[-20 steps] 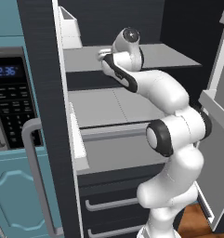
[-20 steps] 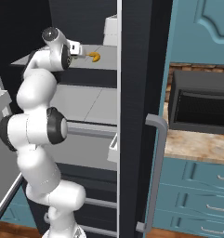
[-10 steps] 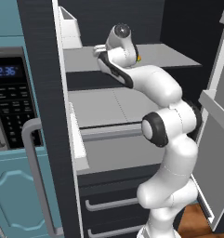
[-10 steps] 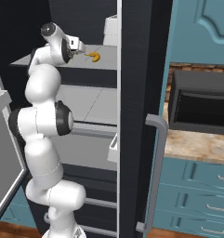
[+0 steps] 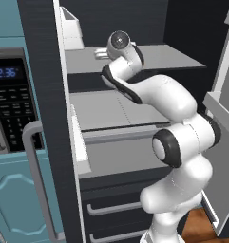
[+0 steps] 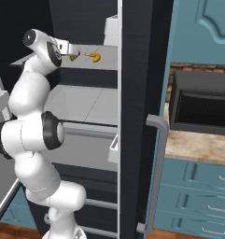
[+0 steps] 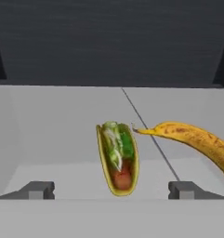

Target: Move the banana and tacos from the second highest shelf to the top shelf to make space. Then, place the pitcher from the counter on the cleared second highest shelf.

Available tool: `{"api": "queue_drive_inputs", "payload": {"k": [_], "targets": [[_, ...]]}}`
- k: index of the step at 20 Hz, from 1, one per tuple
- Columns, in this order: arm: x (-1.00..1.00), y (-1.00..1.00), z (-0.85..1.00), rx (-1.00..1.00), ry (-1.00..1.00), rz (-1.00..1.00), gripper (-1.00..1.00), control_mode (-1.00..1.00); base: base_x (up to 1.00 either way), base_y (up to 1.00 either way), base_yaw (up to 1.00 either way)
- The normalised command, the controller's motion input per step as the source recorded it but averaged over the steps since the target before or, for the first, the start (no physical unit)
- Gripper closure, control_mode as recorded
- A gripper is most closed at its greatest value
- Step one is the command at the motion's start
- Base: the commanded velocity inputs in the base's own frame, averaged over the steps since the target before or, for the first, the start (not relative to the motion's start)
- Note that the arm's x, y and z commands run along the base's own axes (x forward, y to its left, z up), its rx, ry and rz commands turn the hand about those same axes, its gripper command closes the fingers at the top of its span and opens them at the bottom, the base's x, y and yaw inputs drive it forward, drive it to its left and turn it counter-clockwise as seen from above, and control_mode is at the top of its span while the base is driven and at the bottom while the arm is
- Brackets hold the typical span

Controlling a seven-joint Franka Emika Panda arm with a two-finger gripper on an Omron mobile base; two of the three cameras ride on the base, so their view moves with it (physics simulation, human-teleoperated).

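two foods up top, pitcher still to come

you have the tool standing wide with nothing in it, its two dark tips set well apart on either side of the tacos, which stand between them on their curved edge. the tacos rest on the top shelf, not in any grip. just beside them the banana lies on the same slab, its stem end almost touching the shell; i cannot tell whether they meet. from the right base view you can see the banana up on the top shelf next to the tool.

below, the second highest shelf looks bare, so the clearing part appears done. what is left, as i judge it, is for you to back the arm out, fetch the pitcher from the bench, and set it on that cleared shelf.
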Motion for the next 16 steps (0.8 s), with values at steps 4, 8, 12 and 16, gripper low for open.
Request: {"api": "queue_drive_inputs", "payload": {"k": [4,8,12,16], "targets": [[-1.00,-0.51,0.00,0.01,0.00,-0.11,-1.00,-1.00,0.00,0.00,0.00],[-1.00,-0.82,0.00,0.08,0.00,-0.10,-1.00,-1.00,0.00,0.00,0.00],[-1.00,-0.76,0.00,0.07,0.00,-0.02,-1.00,-1.00,0.00,0.00,0.00],[-1.00,-0.61,-0.04,0.06,0.03,0.00,-1.00,-1.00,0.00,0.00,0.00]]}}
